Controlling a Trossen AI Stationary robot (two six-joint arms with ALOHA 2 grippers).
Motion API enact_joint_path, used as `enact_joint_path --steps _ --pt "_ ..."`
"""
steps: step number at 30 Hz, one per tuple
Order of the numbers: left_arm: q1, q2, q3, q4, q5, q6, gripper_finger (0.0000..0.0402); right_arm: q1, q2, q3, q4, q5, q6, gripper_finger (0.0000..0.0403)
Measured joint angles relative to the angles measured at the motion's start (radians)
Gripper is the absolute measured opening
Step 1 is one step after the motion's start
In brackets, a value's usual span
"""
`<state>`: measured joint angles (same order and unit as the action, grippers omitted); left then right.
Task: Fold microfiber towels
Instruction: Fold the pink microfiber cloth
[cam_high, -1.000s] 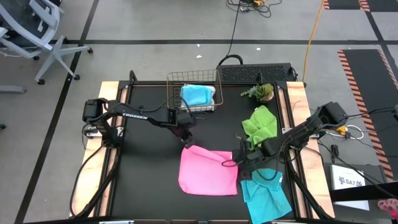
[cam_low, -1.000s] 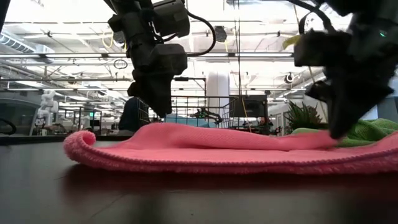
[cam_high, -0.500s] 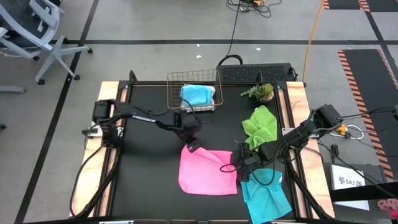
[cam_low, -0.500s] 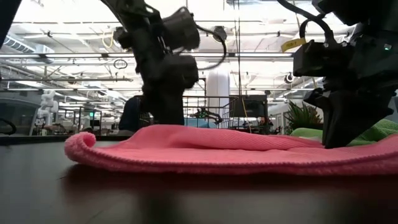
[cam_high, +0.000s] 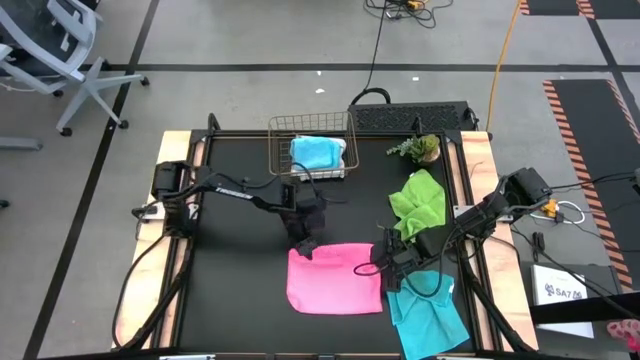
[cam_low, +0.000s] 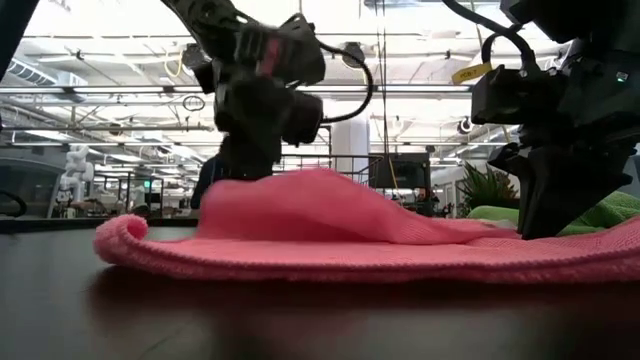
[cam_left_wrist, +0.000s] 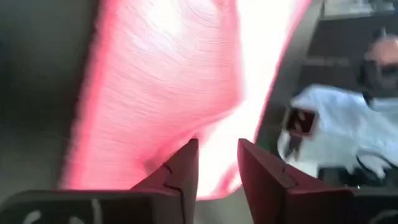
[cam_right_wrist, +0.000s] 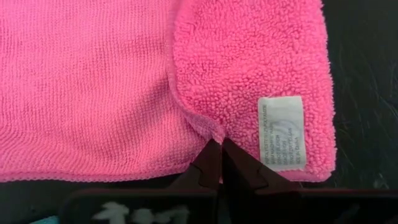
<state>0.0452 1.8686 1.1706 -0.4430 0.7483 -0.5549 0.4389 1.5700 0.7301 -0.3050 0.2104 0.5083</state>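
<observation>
The pink towel (cam_high: 335, 279) is lying on the black surface (cam_high: 235, 270), its far left corner raised near the left claw (cam_high: 304, 244), which is open. The right claw (cam_right_wrist: 220, 144), pressed together, is pinning the towel's right edge beside its white label (cam_right_wrist: 283, 132).

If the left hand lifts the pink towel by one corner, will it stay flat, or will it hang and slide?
The pink towel will probably hang limp: in the low view it already humps and drapes near the left hand. It seems light, since thin cloth rises easily. It may drag rather than slide freely, because the right hand presses its edge beside the label.
</observation>
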Motion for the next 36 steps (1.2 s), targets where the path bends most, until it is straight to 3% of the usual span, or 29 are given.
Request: enact_joint_path --steps 3,8,11,15,17,27,36 --pt "-0.041 -0.003 -0.004 -0.008 0.036 -0.003 0.0095 0.000 0.000 -0.002 -0.001 0.000 0.002 0.0000" --pt "-0.096 -0.005 -0.002 0.005 0.013 -0.004 0.0084 0.000 0.000 -0.003 0.007 0.002 0.001 0.0000" --pt "-0.113 -0.005 -0.002 0.010 -0.089 0.000 0.0077 0.000 0.001 -0.004 0.019 0.002 -0.006 0.0000" --pt "-0.123 -0.005 -0.002 0.008 -0.347 -0.004 0.0068 0.000 0.001 -0.004 0.042 0.002 -0.022 0.0000" --pt "-0.127 -0.005 -0.002 -0.001 -0.429 0.002 0.0063 -0.001 0.001 -0.004 0.048 0.004 -0.023 0.0000" --pt "-0.237 -0.005 -0.002 -0.037 -0.463 0.122 0.0055 -0.001 0.001 -0.004 0.048 0.002 -0.023 0.0000" --pt "-0.455 -0.005 -0.002 -0.183 -0.822 0.105 0.0055 -0.001 0.001 -0.004 0.047 -0.001 -0.025 0.0000"
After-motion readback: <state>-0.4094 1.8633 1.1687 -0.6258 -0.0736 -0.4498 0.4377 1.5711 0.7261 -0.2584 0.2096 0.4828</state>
